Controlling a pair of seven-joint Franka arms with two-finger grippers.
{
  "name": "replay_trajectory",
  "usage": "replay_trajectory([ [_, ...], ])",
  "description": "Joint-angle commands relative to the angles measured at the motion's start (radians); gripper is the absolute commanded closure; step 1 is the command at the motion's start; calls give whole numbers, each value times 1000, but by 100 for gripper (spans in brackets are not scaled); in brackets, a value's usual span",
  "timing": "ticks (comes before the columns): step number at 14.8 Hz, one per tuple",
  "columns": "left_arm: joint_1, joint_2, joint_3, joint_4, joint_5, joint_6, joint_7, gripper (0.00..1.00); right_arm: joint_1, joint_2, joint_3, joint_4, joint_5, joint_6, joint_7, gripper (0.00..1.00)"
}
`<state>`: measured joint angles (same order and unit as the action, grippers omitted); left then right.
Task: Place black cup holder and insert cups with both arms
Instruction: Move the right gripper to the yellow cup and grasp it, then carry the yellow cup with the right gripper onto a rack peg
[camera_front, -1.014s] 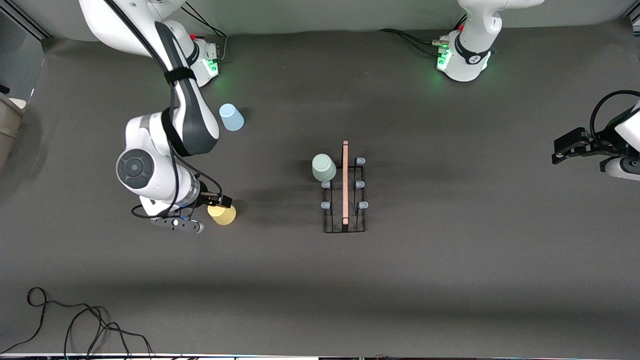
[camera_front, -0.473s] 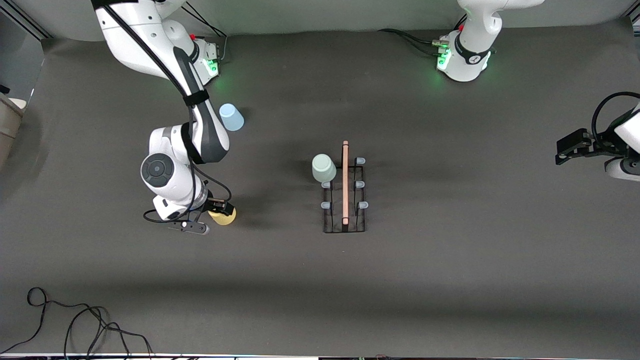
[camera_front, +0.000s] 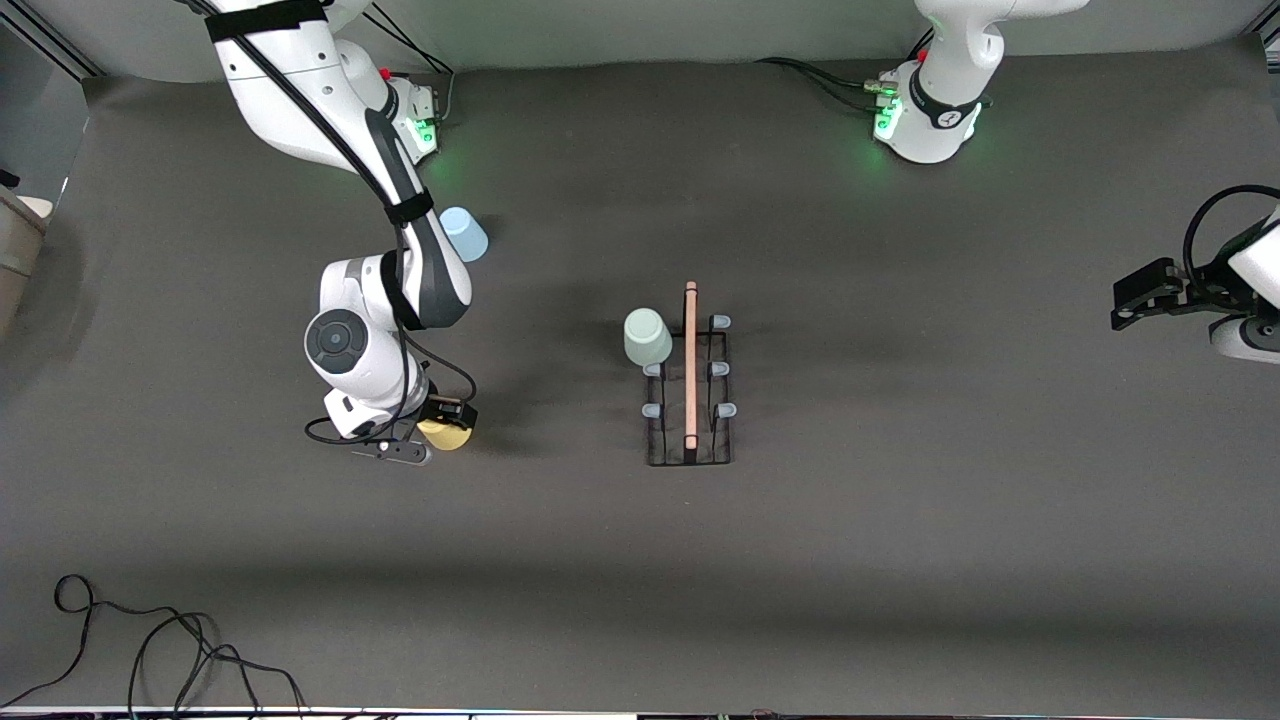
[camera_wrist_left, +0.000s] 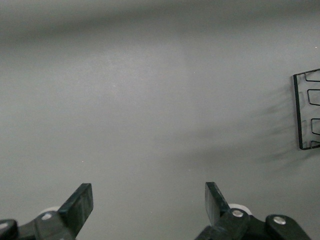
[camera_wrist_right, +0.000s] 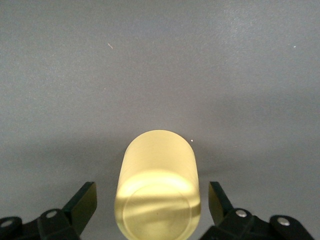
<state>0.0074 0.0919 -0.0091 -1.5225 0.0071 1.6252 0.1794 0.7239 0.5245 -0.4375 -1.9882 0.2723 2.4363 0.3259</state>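
Yellow tapered plastic cup (camera_wrist_right: 159, 187) is sitting upside down toward my right arm's end of the table, between my right gripper's (camera_wrist_right: 152, 204) wide-spread, untouching fingers. I am centring before squeezing gently. My left gripper (camera_wrist_left: 146, 206) is waiting, fingers wide, holding nothing.

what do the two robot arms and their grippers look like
Both arms are white with rounded dark grey joints and green lights glowing at their bases. The right arm has a black cable strapped along it. The left gripper and right gripper are black, each with two flat, angular fingers fixed by silver screws.
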Motion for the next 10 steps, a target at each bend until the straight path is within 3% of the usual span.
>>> replay_trajectory([
  [1,-3,-3,3,-4,17,15,-14,0,6,2,-4,-1,34,10,-56,72],
  [4,-7,-1,3,-4,39,16,-15,0,6,-24,-6,2,34,-26,-68,86],
  [10,-7,2,1,-4,44,15,-15,0,8,-138,-7,110,36,-252,-15,87],
])
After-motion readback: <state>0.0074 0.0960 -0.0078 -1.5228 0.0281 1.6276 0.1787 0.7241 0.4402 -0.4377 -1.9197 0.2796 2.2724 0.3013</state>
